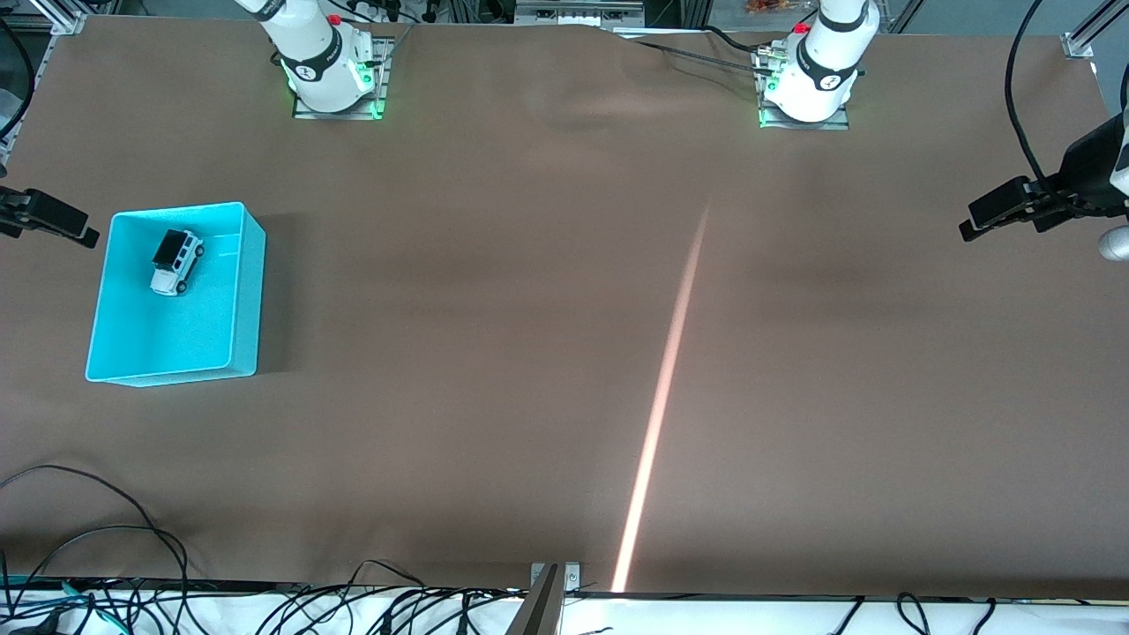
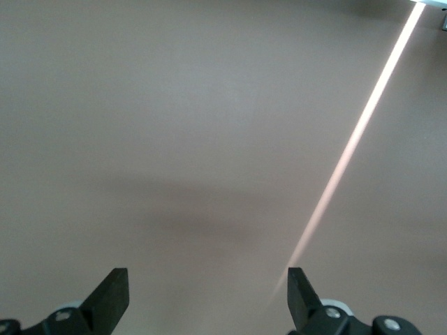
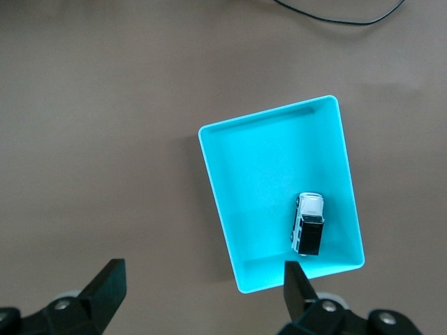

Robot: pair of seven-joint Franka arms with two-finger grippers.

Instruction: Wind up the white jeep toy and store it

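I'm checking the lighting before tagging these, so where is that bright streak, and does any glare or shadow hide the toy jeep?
Front view: a pale light streak slants across the bare table, well clear of the white jeep toy in the cyan bin. Left wrist view: the same streak, plus a soft shadow. Right wrist view: even light, jeep sharp.

A brown table (image 1: 494, 353) carries a cyan bin (image 1: 251, 291) toward the right arm's end. A thin streak of light (image 1: 661, 397) crosses its middle.

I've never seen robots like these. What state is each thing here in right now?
white jeep toy: upright on its wheels inside the bin, nothing touching it.
cyan bin: open-topped, on the table.
left gripper: open, empty, over bare table.
right gripper: open, empty, above the table beside the bin.
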